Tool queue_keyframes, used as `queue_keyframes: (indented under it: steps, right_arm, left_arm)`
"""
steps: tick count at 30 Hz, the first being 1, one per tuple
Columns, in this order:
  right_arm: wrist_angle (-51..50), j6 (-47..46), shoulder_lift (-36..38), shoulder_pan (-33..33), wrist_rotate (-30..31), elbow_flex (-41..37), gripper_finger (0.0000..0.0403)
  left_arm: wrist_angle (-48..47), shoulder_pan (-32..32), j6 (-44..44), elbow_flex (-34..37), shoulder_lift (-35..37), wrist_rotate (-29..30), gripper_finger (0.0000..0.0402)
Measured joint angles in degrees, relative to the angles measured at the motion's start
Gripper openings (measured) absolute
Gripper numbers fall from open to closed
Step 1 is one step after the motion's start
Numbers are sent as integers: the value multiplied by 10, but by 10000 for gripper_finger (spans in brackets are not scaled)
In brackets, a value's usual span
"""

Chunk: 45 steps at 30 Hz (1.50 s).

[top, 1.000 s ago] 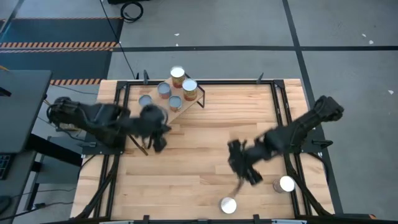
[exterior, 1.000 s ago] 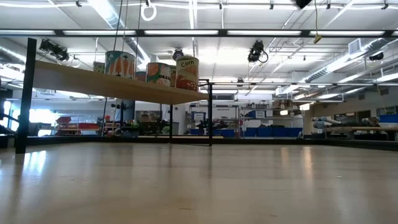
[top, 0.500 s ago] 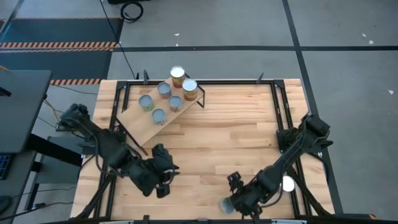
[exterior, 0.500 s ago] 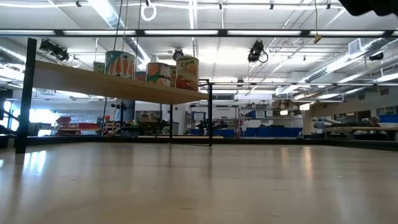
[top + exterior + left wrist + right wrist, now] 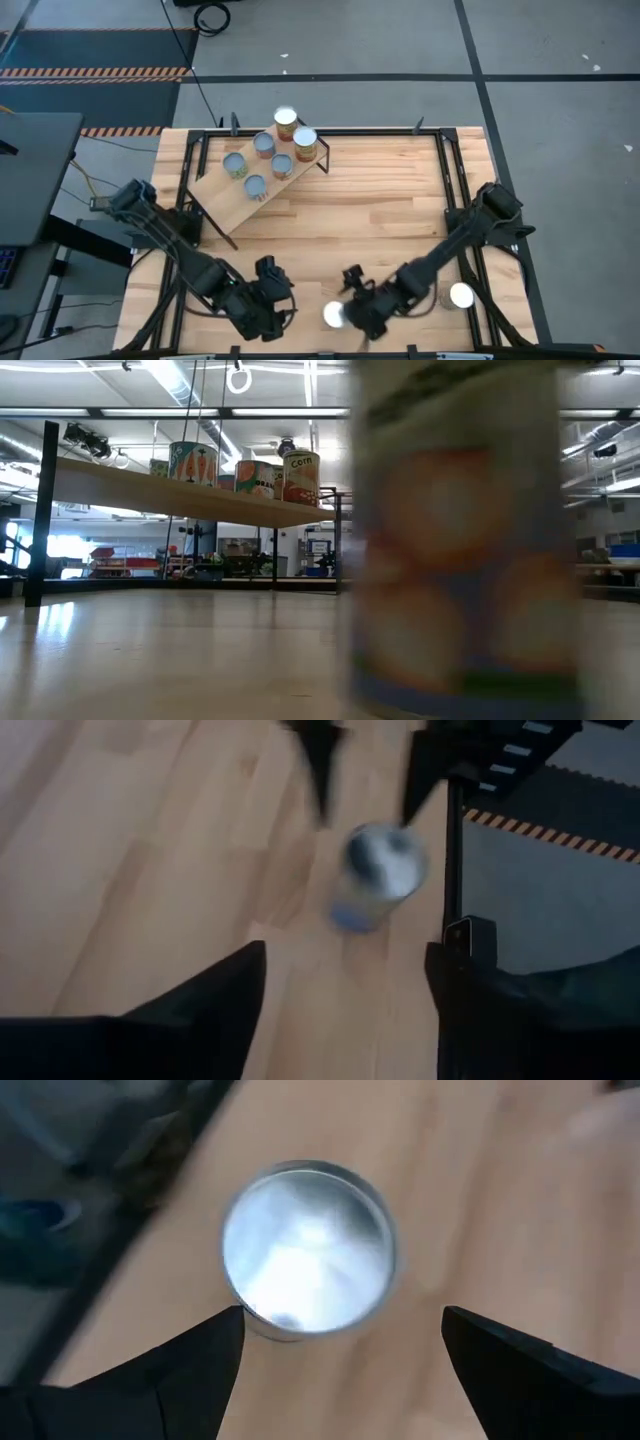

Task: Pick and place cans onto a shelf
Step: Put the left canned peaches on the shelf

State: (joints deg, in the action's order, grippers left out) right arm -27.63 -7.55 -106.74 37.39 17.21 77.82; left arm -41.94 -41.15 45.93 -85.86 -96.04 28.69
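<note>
I count eight cans in all. Six stand on the shelf point(image 5: 262, 175) at the far left of the table point(image 5: 380, 200): two with orange-red labels point(image 5: 305, 144) at its far end, four others point(image 5: 255, 186) lower along the plank. Two remain on the tabletop near its front edge: one point(image 5: 335, 315) just in front of my right gripper point(image 5: 358, 300), whose fingers are spread wide with the tin between them but not pinched, and another point(image 5: 460, 295) at the right rail. My left gripper point(image 5: 268, 305) sits near the front left, fingers spread, holding nothing.
</note>
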Motion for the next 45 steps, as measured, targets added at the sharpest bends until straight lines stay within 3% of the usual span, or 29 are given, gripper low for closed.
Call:
queue_keyframes:
  steps: [8,17,23,25,31,34,37,45]
  right_arm:
    - [-14,24,23,-77,12,-2,348]
    - [-132,-106,98,-54,12,-2,348]
    - [-132,-170,109,-29,13,-2,348]
    - [-132,-182,108,-23,13,-2,348]
    - [-131,-201,103,-15,27,-2,348]
    - [-132,-210,103,-14,27,-2,348]
    - [-132,-210,104,-13,27,-2,348]
    - [-132,-220,104,-14,22,-2,348]
  left_arm:
    - [67,14,-27,0,-60,-37,314]
    - [45,53,-32,0,-120,-104,315]
    - [-47,80,-30,0,-152,-202,314]
    - [-50,85,-57,0,-154,-224,304]
    - [-15,81,-96,0,-154,-182,218]
    - [-10,81,-110,0,-154,-194,204]
    - [-10,83,-110,0,-154,-196,232]
    - [52,89,-152,0,-154,-180,364]
